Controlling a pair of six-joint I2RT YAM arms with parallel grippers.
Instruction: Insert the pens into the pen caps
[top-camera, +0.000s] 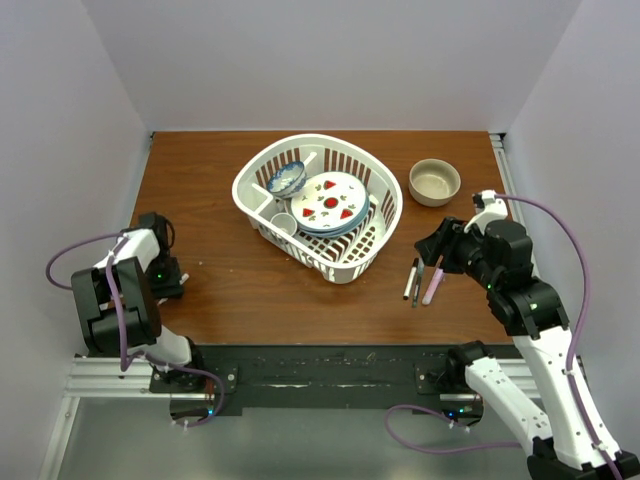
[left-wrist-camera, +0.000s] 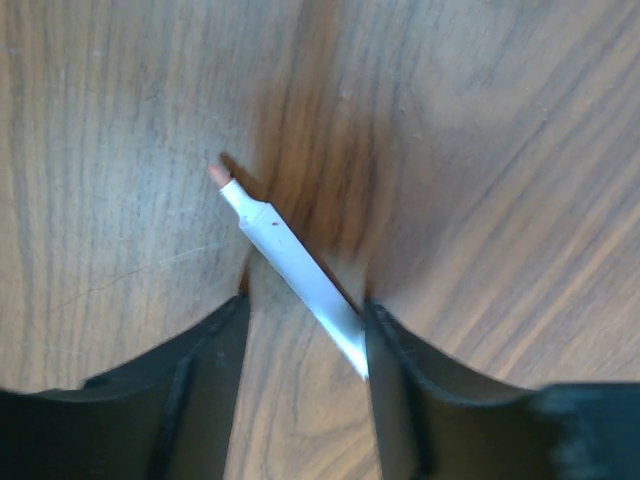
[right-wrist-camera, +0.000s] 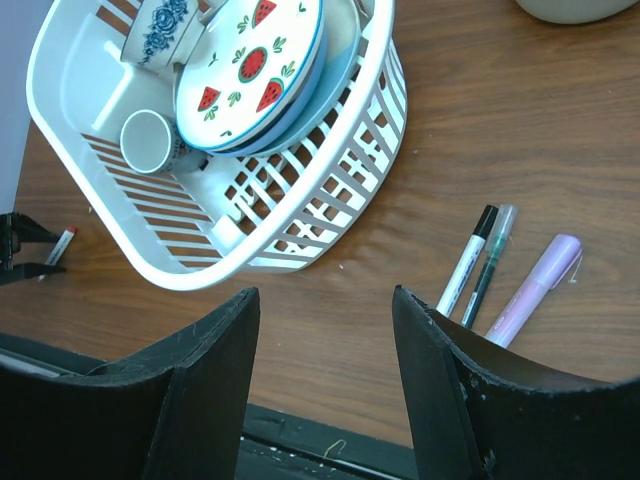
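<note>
left gripper (left-wrist-camera: 306, 305): jaws apart, gap far wider than the pen lying in it. A white-barrelled pen (left-wrist-camera: 290, 262) is laid diagonally on the wood table (left-wrist-camera: 500, 150), uncapped, with its reddish tip towards the upper left of the left wrist frame. Its rear end is run up against the inner edge of the right-hand jaw; the left-hand jaw is not touched. No squeeze on the barrel can be made out.

right gripper (right-wrist-camera: 325, 297): jaws apart, nothing between them, only bare wood seen through the gap. It is held above the tabletop.

Three more pens are grouped at the lower right of the right wrist frame, just past the right-hand jaw:
- white pen (right-wrist-camera: 466, 265), black upper end
- dark pen (right-wrist-camera: 490, 265), translucent upper end, just beside the white one and nearly parallel
- lilac pen (right-wrist-camera: 535, 288), thicker, splayed slightly to the right

Their lower ends are hidden behind the jaw. Whether the upper ends are caps cannot be told.

A white basket (right-wrist-camera: 330, 190) fills the upper left of that frame. It is loaded with a watermelon plate (right-wrist-camera: 250, 60) stacked on a blue plate (right-wrist-camera: 338, 80), a blue-patterned bowl (right-wrist-camera: 160, 30) and a small white cup (right-wrist-camera: 148, 140).

In the overhead frame the basket is seen at table centre, with a tan bowl (top-camera: 435, 182) to its upper right. The three pens are below that bowl, by the right gripper. The left gripper is at the far left table edge, well apart from them.
</note>
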